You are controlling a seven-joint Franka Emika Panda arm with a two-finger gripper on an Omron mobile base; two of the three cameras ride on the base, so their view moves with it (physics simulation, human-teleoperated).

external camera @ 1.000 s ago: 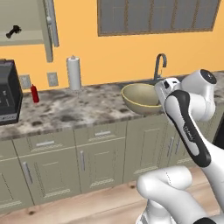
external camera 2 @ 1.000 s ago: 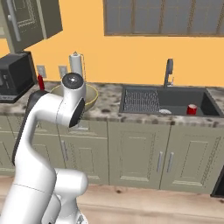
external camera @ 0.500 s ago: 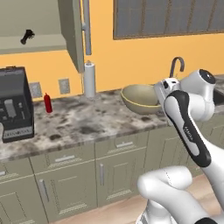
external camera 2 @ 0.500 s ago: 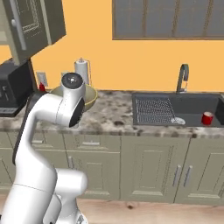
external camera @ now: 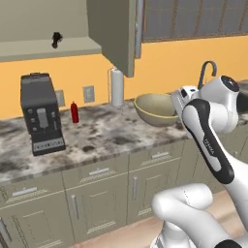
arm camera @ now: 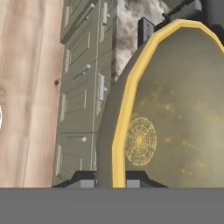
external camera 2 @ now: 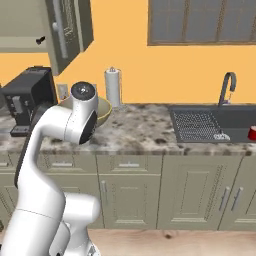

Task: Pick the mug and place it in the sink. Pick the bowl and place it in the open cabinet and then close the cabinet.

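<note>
The large tan bowl (external camera: 154, 107) hangs over the counter, gripped at its right rim by my gripper (external camera: 177, 100). In the hand view the bowl's yellow rim (arm camera: 119, 131) runs down between the two dark fingertips (arm camera: 84, 179), and my gripper (arm camera: 111, 180) is shut on it. From the right, the bowl (external camera 2: 103, 110) peeks out behind my arm. The red mug (external camera 2: 252, 133) sits in the dark sink (external camera 2: 210, 125) at the far right. The wall cabinet's door (external camera: 116, 34) stands open above the counter, with a small dark object on its shelf (external camera: 43, 48) to the left.
A black coffee machine (external camera: 41, 114), a red bottle (external camera: 74, 112) and a paper towel roll (external camera: 116, 87) stand on the granite counter (external camera: 97, 135). A small dark object (external camera: 56, 38) sits on the cabinet shelf. The faucet (external camera 2: 226, 87) curves over the sink.
The whole scene has slid to the right in both base views, so the base has driven left along the counter. The open cabinet and coffee machine came further into view. The bowl stays gripped.
</note>
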